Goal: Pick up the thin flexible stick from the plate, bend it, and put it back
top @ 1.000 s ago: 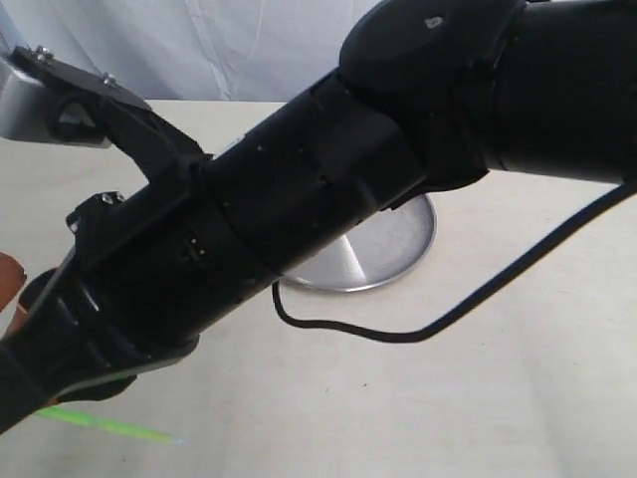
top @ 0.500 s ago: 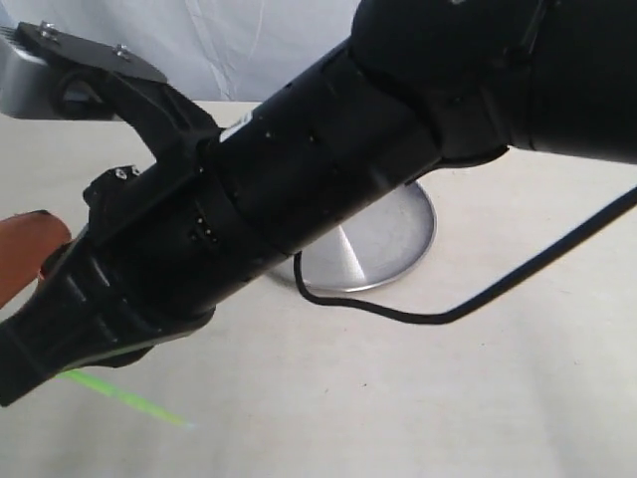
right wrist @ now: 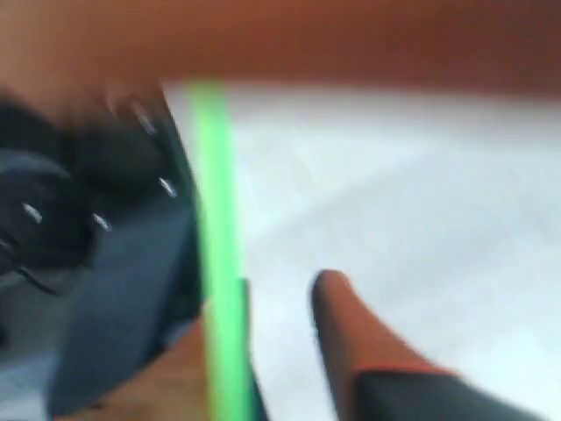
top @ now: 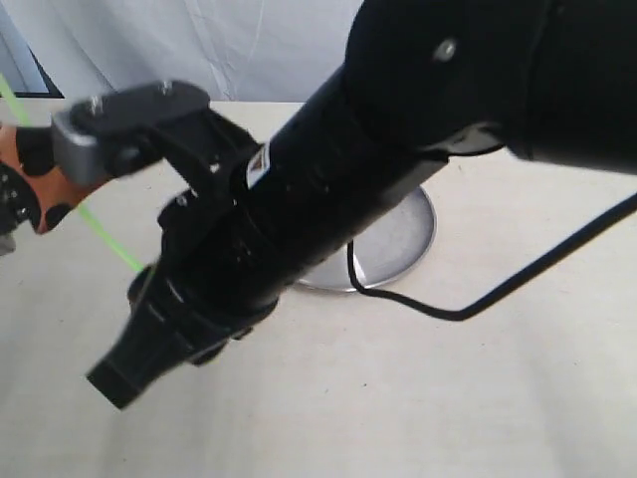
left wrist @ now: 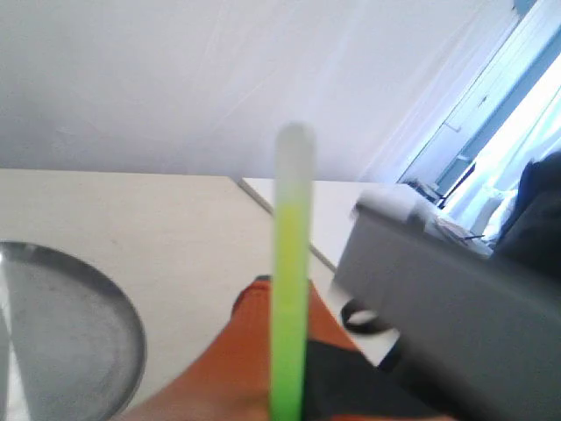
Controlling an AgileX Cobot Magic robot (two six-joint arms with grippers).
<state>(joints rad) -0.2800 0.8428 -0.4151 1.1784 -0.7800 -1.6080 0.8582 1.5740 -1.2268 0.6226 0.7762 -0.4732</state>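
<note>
The thin flexible stick (top: pixel 105 242), neon green, is off the plate (top: pixel 403 237) and slants through the air at the far left. My left gripper (top: pixel 22 187), orange-fingered, is shut on the stick (left wrist: pixel 289 289), which stands straight up past its finger. The stick's lower end disappears behind my right arm (top: pixel 299 209), which reaches across to the left. In the blurred right wrist view my right gripper (right wrist: pixel 272 303) is open, with the stick (right wrist: pixel 215 254) lying along one finger (right wrist: pixel 166 386) and a gap to the other finger (right wrist: pixel 351 338). The plate (left wrist: pixel 61 338) holds nothing that I can see.
The right arm's grey wrist camera block (top: pixel 124 124) sits close to the left gripper. A black cable (top: pixel 478 299) loops over the beige table (top: pixel 448 398) in front of the plate. White curtains (top: pixel 199 50) hang behind.
The stick rose from low at the front left to a steep slant at the upper left. The left gripper moved up with it, and the right gripper moved down.
</note>
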